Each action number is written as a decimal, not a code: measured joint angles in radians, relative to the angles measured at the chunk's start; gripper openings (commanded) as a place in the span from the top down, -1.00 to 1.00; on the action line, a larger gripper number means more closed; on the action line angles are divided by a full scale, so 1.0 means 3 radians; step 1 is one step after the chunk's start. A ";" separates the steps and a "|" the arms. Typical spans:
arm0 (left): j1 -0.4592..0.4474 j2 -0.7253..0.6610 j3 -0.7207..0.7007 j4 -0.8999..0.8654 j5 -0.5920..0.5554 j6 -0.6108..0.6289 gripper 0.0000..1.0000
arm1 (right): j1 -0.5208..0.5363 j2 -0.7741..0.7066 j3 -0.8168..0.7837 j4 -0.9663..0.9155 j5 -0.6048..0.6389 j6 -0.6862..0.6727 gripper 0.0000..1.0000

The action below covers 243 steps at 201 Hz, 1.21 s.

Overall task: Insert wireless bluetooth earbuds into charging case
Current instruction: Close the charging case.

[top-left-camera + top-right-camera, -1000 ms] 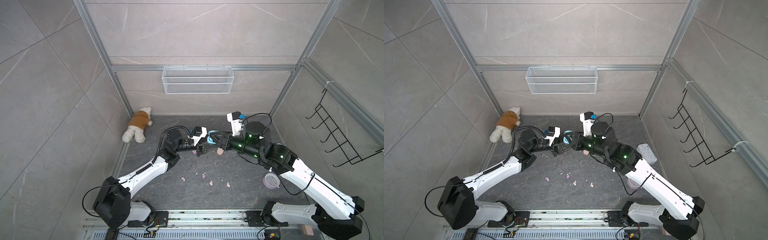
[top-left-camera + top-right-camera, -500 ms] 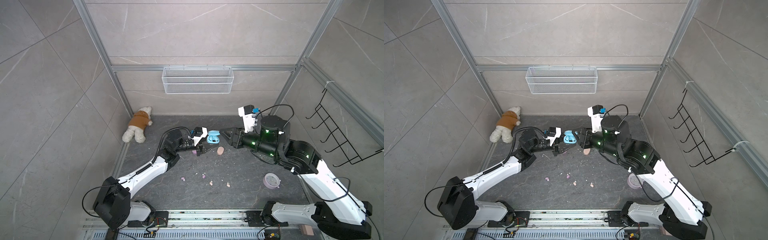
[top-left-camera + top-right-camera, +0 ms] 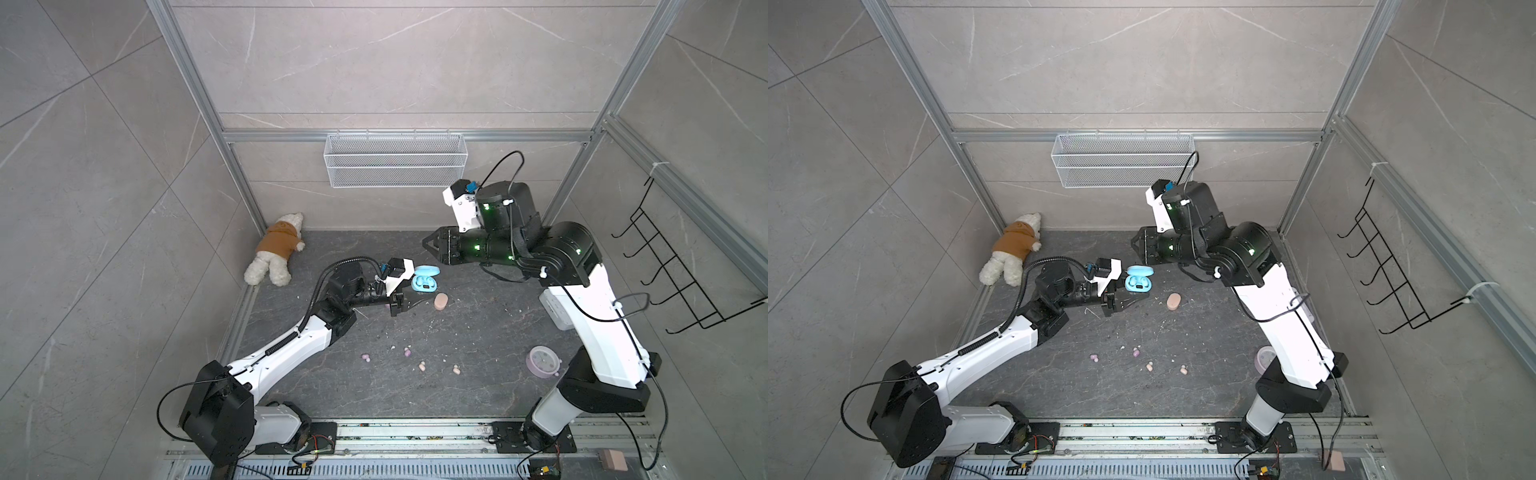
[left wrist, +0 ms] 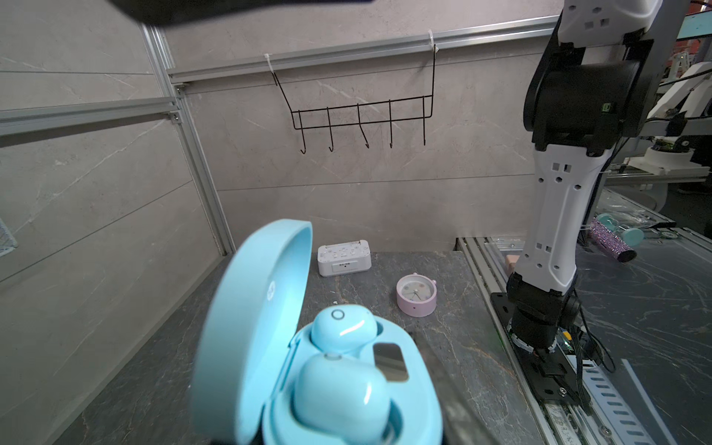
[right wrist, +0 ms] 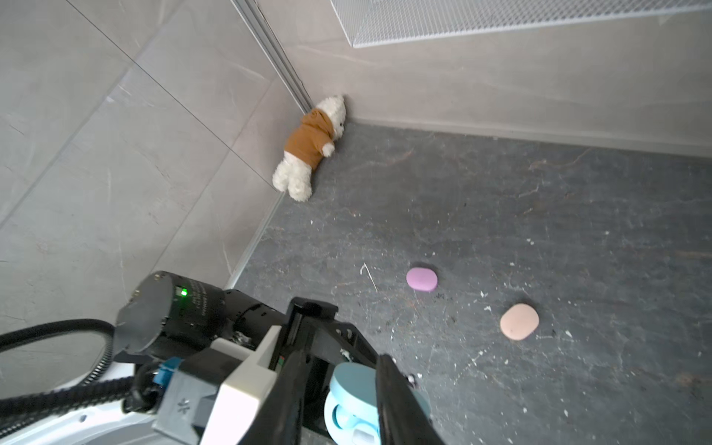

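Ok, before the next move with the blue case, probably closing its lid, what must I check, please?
1. Both blue earbuds seated in the blue case: ok.
2. Left gripper shut on the case: ok.
3. Lid open, nothing lying across the rim: ok.
4. Right gripper apart from the case, raised above the table: ok.
5. Right gripper empty: ok; its jaws are part open with nothing between them.
6. Other buds stowed: not ok. The lilac earbuds and peach earbuds lie loose on the table; the lilac case and peach case are shut.
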 measured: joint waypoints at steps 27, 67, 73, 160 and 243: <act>0.0000 -0.0005 0.0000 -0.0003 0.0000 0.0001 0.68 | -0.0004 0.0006 -0.0083 -0.0092 -0.0100 0.0000 0.35; 0.0001 -0.0031 -0.0006 -0.0075 -0.0001 0.0023 0.68 | -0.0005 -0.0139 -0.0554 -0.0061 -0.0205 0.0004 0.35; 0.0001 -0.0031 -0.0010 -0.0098 -0.0001 0.0024 0.68 | -0.0008 -0.0160 -0.0607 -0.0047 -0.0216 0.0006 0.35; 0.0006 -0.0064 -0.0013 -0.0114 -0.0003 0.0058 0.68 | -0.0010 -0.0413 -0.1030 0.0050 -0.0430 0.0131 0.38; 0.0024 -0.0064 -0.0019 -0.0151 -0.0011 0.0061 0.68 | -0.0013 -0.0464 -0.1272 0.0235 -0.0510 0.0261 0.10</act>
